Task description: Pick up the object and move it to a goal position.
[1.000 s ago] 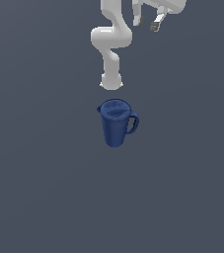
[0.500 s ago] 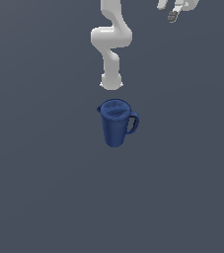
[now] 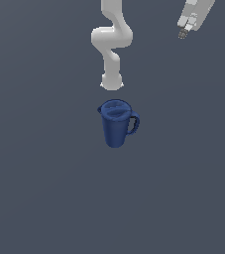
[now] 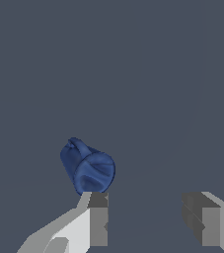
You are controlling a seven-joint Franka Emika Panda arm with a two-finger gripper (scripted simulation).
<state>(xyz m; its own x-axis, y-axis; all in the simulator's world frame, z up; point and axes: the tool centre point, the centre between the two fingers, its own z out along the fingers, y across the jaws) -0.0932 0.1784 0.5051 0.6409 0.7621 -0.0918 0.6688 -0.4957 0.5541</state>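
Dark blue and matte, the pitcher stands upright on the grey floor just in front of the arm's white base, its loop handle toward the exterior view's right and its round lid on (contents, if any, hidden). The gripper hangs well apart, high at the exterior view's right, fingers spread with nothing between them; the spout seems to face the exterior view's left.

Bare floor rings the upright pitcher; tool well apart.
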